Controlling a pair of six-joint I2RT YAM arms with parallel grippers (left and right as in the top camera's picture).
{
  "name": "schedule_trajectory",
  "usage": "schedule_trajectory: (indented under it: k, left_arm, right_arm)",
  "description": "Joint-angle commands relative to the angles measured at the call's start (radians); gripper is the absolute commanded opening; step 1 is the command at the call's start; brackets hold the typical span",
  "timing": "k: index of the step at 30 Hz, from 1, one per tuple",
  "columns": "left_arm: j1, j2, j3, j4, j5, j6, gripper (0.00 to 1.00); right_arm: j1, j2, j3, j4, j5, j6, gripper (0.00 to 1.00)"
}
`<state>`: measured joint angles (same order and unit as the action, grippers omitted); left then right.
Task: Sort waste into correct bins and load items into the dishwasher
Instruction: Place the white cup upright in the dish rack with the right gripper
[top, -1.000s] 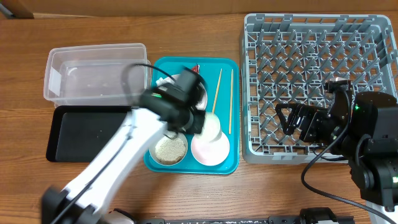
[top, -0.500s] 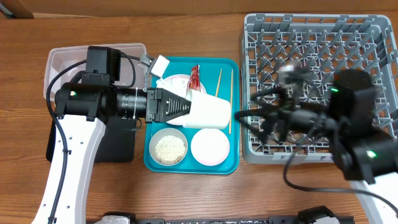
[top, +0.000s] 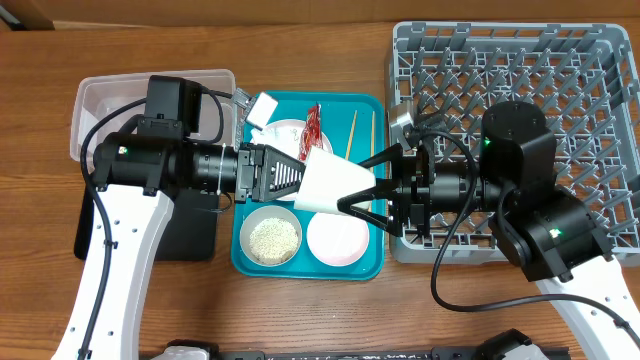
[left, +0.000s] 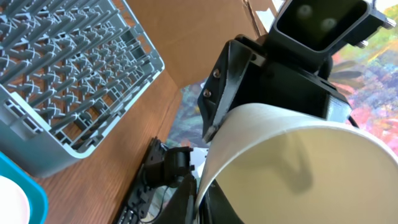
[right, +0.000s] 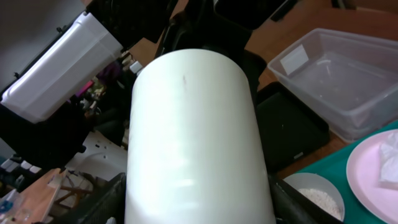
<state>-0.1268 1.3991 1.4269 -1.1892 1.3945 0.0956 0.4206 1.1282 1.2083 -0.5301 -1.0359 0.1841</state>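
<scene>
My left gripper (top: 290, 175) is shut on the rim of the small white cup (top: 325, 180) and holds it sideways above the teal tray (top: 376, 262). My right gripper (top: 357, 190) is closed on the cup, with one finger on each side of the cup's base end. In the right wrist view the cup (right: 193, 137) fills the gap between the fingers (right: 196, 202). In the left wrist view the cup's mouth (left: 298, 168) is held at my jaws (left: 202, 193). The plate (top: 290, 130), napkin, red packet (top: 313, 125), chopsticks (top: 350, 135), rice bowl (top: 272, 238) and pinkish bowl (top: 336, 240) stay on the tray.
The grey dish rack (top: 520, 60) stands on the right, behind my right arm. The clear tub (top: 150, 105) and the black tray (top: 190, 235) are on the left, partly under my left arm. The tub (right: 336, 81) also shows in the right wrist view.
My left arm lifted the cup off the tray and turned it sideways. My right arm swung left from the rack, and its fingers have now closed on the cup.
</scene>
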Motion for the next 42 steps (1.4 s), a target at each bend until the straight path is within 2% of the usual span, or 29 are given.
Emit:
schedule_trajectory:
  k: [1,2,4,5,6,9,11,13,15,18,22,29,30,32,34,39,42]
  left_arm:
    - [-0.005,0.001,0.001,-0.003,0.008,0.025,0.27]
    - [-0.005,0.001,0.001,-0.003,-0.002,0.025,0.42]
    - [-0.005,0.001,0.001,-0.005,-0.061,0.024,0.66]
    - [-0.005,0.001,0.001,-0.01,-0.115,0.022,0.75]
    - [-0.005,0.001,0.001,-0.016,-0.184,0.009,0.8]
    - [-0.004,0.001,0.001,-0.046,-0.453,-0.056,0.85]
    - [-0.005,0.001,0.001,-0.069,-0.637,-0.105,0.87]
    - [-0.005,0.001,0.001,-0.08,-0.746,-0.139,0.88]
    - [-0.005,0.001,0.001,-0.082,-0.774,-0.145,0.88]
    - [-0.006,0.001,0.001,-0.074,-0.774,-0.145,0.85]
    - [-0.02,0.001,0.001,-0.053,-0.775,-0.145,0.83]
    - [-0.081,0.001,0.001,-0.044,-0.844,-0.167,0.83]
    - [-0.093,0.001,0.001,-0.043,-0.865,-0.175,0.83]
    - [-0.112,0.001,0.001,-0.044,-0.892,-0.182,0.83]
    - [-0.127,0.001,0.001,-0.048,-0.916,-0.19,0.83]
    - [-0.158,0.002,0.001,-0.064,-0.999,-0.22,0.84]
    - [-0.171,0.002,-0.015,-0.069,-1.091,-0.304,0.81]
  right_arm:
    - [0.005,-0.006,0.022,-0.011,0.01,0.002,0.64]
    - [0.003,-0.006,0.022,-0.018,0.012,0.002,0.63]
    - [-0.008,-0.008,0.022,-0.034,0.035,0.0,0.59]
    - [-0.02,-0.011,0.022,-0.051,0.058,-0.001,0.57]
    - [-0.037,-0.017,0.022,-0.072,0.085,-0.001,0.57]
    - [-0.113,-0.045,0.024,-0.163,0.214,0.004,0.56]
    - [-0.181,-0.07,0.027,-0.242,0.362,0.035,0.56]
    - [-0.235,-0.086,0.035,-0.336,0.551,0.088,0.52]
    - [-0.265,-0.089,0.042,-0.444,0.734,0.162,0.53]
    - [-0.263,-0.073,0.044,-0.595,0.882,0.256,0.52]
    - [-0.235,-0.004,0.043,-0.744,0.917,0.312,0.52]
    - [-0.142,0.175,0.043,-0.815,0.919,0.344,0.53]
    - [-0.13,0.199,0.043,-0.814,0.924,0.345,0.56]
    - [-0.115,0.243,0.043,-0.816,0.941,0.36,0.72]
    - [-0.112,0.273,0.043,-0.813,0.954,0.371,0.8]
    - [-0.128,0.264,0.066,-0.737,0.952,0.374,0.87]
    - [-0.128,0.219,0.114,-0.717,0.953,0.362,0.89]
